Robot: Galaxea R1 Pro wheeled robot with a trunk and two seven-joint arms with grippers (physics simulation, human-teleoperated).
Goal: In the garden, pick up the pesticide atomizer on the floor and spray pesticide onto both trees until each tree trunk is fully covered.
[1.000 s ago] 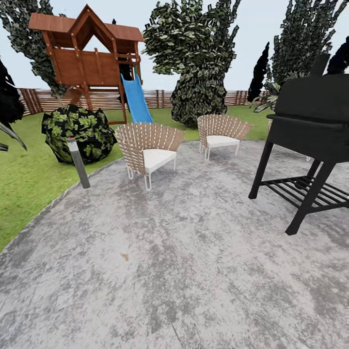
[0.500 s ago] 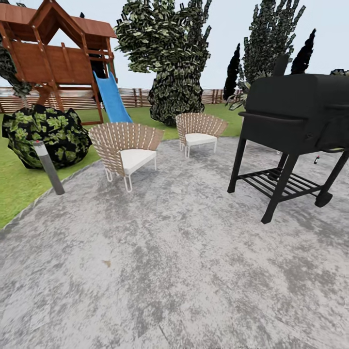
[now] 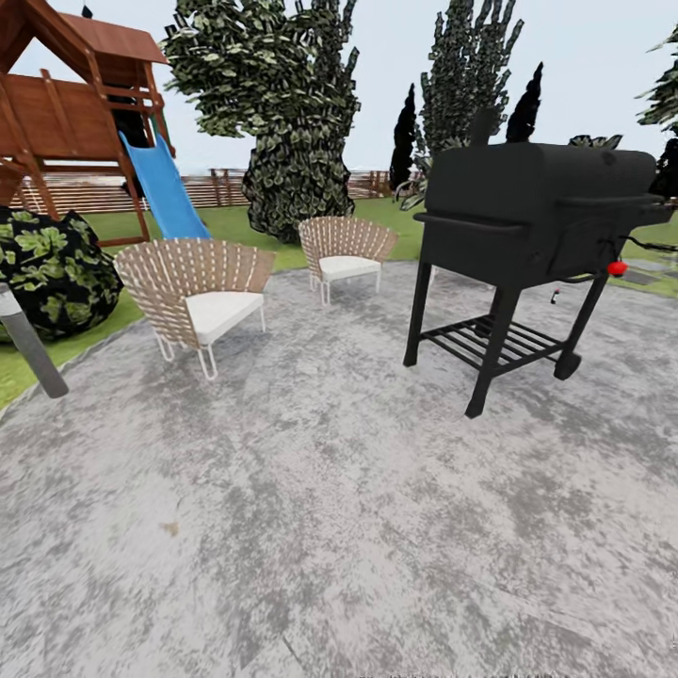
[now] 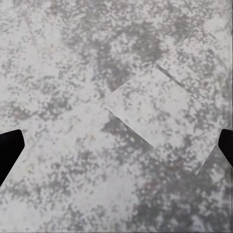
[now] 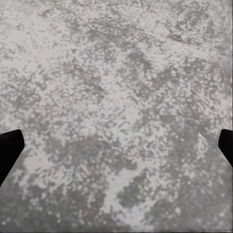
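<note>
I stand on grey stone paving point(image 3: 320, 508). The pesticide atomizer shows small on the paving behind the grill's legs, and of the two bare-trunked trees only some leaves of one show at the right edge. Green lawn floor point(image 3: 235, 223) lies beyond the paving, with the brown slat fence point(image 3: 80, 193) behind it. In the left wrist view my left gripper point(image 4: 116, 148) is open over bare paving, its black fingertips point(image 4: 8, 148) far apart. My right gripper point(image 5: 116, 145) is open over paving too, fingertips point(image 5: 226, 144) at the picture's edges, nothing between them.
A black grill point(image 3: 527, 212) stands ahead on the right. Two woven chairs point(image 3: 193, 287) point(image 3: 344, 247) sit ahead on the left. Beyond are a wooden play tower with a blue slide point(image 3: 165, 193), a low bush point(image 3: 47, 268), a grey bollard point(image 3: 28, 344), a leafy tree point(image 3: 278, 113) and dark columnar trees point(image 3: 405, 132).
The whole head view has slid to the left, so the camera has turned to the right. The grill now shows in full and the play tower sits at the left edge.
</note>
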